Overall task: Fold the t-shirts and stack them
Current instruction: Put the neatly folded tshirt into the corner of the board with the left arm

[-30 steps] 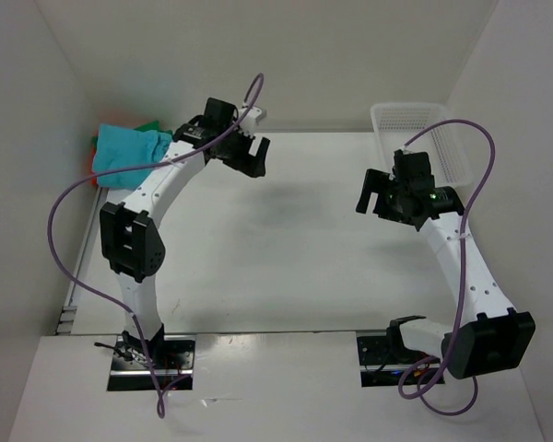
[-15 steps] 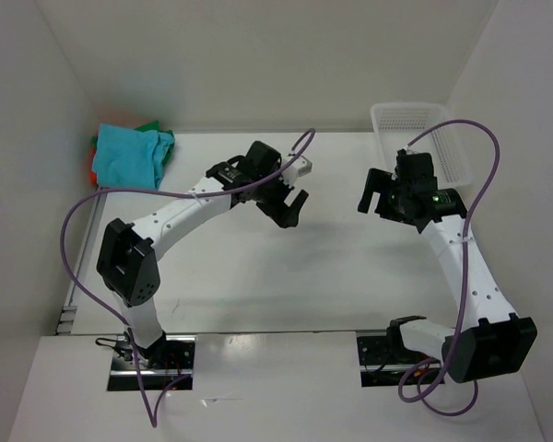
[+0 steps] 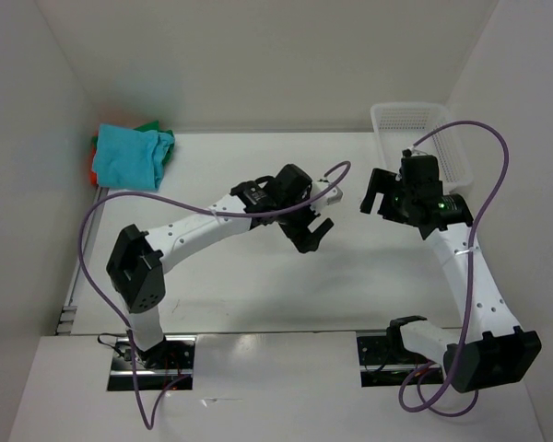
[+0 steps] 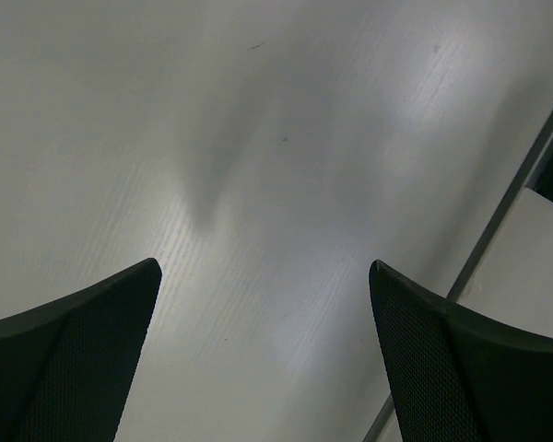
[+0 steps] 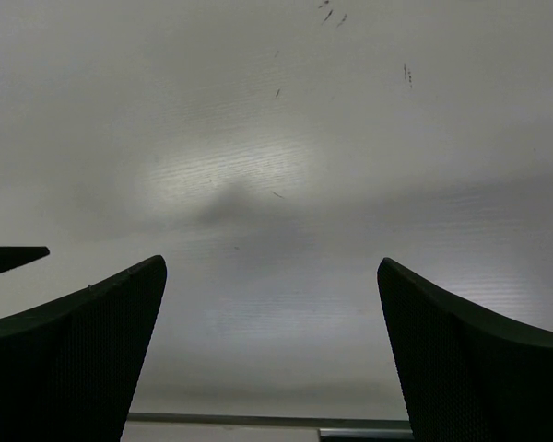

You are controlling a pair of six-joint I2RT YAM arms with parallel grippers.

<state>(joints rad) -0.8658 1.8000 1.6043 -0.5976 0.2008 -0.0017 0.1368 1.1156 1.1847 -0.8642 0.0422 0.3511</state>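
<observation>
Three t-shirts, all in one pile in the far left corner of the table [image 3: 258,276]: the turquoise shirt [image 3: 127,158] on top, a strip of the green shirt [image 3: 155,131] showing at the back, and the orange shirt [image 3: 95,171] peeking out at the left edge, hard against the side wall [image 3: 28,184]. One white mesh basket [image 3: 380,129] sits in the far right corner. There are two arms, each trailing one purple cable [image 3: 92,230]. The left gripper [image 3: 317,234] hangs over the middle of the table with its jaws spread wide and holding nothing; its own camera shows only bare white surface between the dark fingertips [image 4: 120,313]. The right gripper [image 3: 370,191] is also spread wide and holding nothing, hovering just inward of the basket and facing the left one across a short gap. The big change is on the left: a second ago that gripper was up at the far edge right beside the pile, and it has swung across to the centre, well apart from the shirts. The right arm has barely shifted, and the pile lies as it did. White walls close in the left, back and right sides. The near table edge shows as a dark line [image 4: 521,180] in the left wrist view. Bare tabletop stretches between the pile and the grippers.
</observation>
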